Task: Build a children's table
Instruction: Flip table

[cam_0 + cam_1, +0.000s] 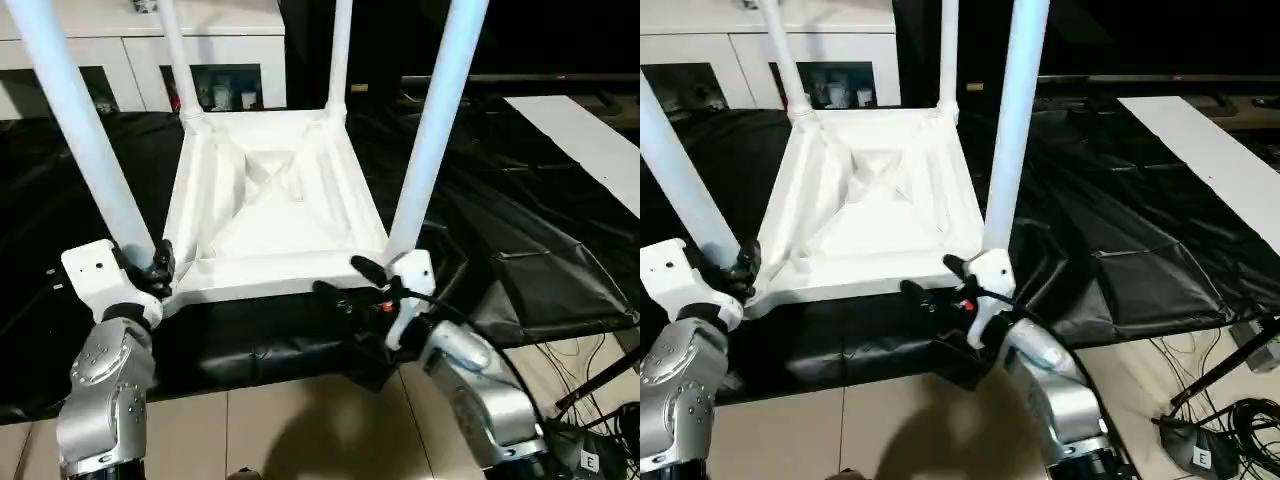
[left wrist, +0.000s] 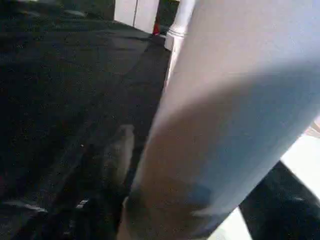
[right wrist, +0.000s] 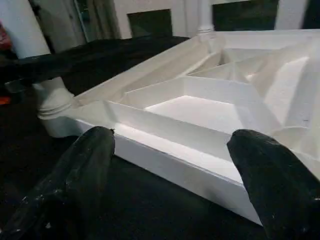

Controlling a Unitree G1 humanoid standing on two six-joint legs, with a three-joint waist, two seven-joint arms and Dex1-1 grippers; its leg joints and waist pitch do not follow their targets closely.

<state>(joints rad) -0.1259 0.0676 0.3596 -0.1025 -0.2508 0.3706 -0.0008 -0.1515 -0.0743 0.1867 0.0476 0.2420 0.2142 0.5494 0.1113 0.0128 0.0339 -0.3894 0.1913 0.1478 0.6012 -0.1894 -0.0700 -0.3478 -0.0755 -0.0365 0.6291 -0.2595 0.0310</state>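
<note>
Listing the assembly as it lies:
Tabletop [image 1: 275, 205]: one, white, upside down on the black sheet [image 1: 520, 230], ribbed X-braced underside facing up; near edge by the sheet's near edge.
Legs: four, all standing in corner sockets; near-left leg [image 1: 85, 130], near-right leg [image 1: 437, 120], far-left leg [image 1: 178, 60], far-right leg [image 1: 340, 55].
Left gripper [image 1: 160, 268]: one, at the foot of the near-left leg by the tabletop's near-left corner; whether its fingers clasp the leg I cannot tell.
Right gripper [image 3: 175, 165]: one, jaws wide, empty, facing the tabletop's near edge beside the near-right corner; fingers [image 3: 87, 165] apart from the rim.
Cabinet [image 1: 130, 45]: one, white, beyond the sheet's far edge.
Cables [image 1: 1230, 420]: a tangle on the floor, right.
Risk, leg: a sideways nudge at the base could tilt or unseat the near-left leg if it is not fully home.
Risk, tabletop: closing on the near rim off-centre may skid it over the slick sheet.
Risk, turning over: tall legs could swing into the cabinet.
</note>
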